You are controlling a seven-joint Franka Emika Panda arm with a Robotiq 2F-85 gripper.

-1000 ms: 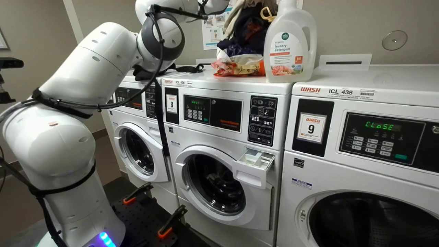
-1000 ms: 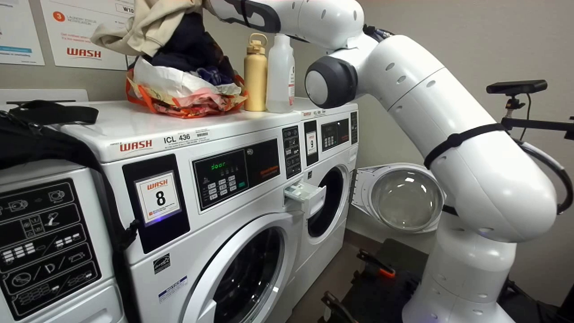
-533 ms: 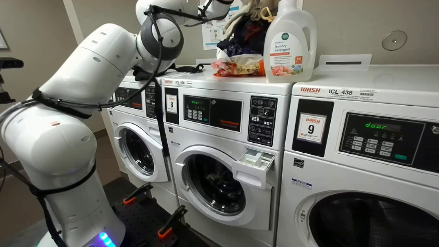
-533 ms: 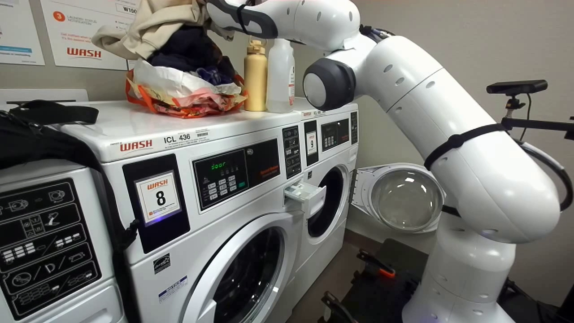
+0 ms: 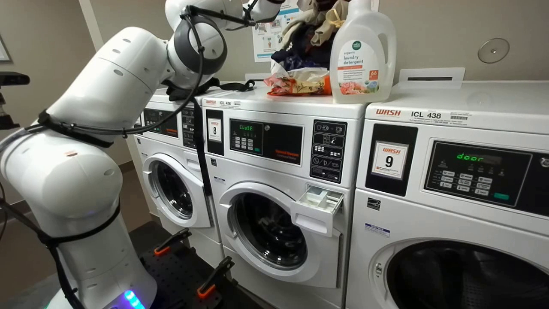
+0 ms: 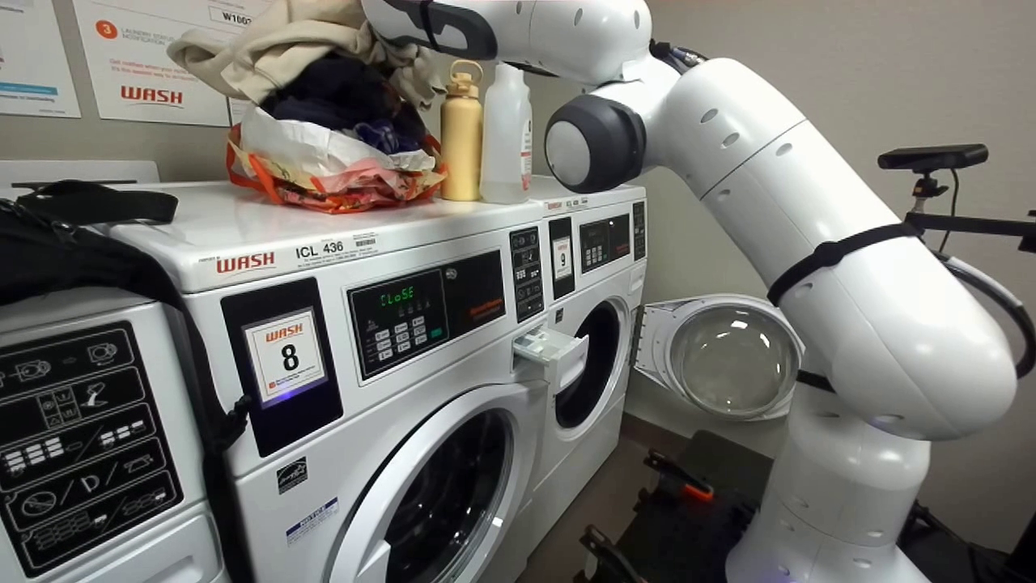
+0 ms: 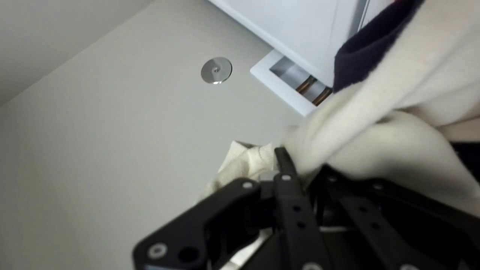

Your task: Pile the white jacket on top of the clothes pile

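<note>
White jacket [image 7: 397, 150] is clamped by one fold in the claw [image 7: 304, 174], with much of it draped over the clothes pile [image 6: 336, 97]. Best, I judge, to settle that fold toward the pile's middle before releasing, so nothing slides. One end dangles near the yellow bottle [image 6: 461, 146], the detergent jug [image 6: 503, 138] just beyond, and the washer top's [image 6: 202, 219] front edge is close; straight up looks the roomiest way out.

The pale jacket [image 5: 322, 37], cropped above, seems draped over dark clothes [image 5: 305, 48].
</note>
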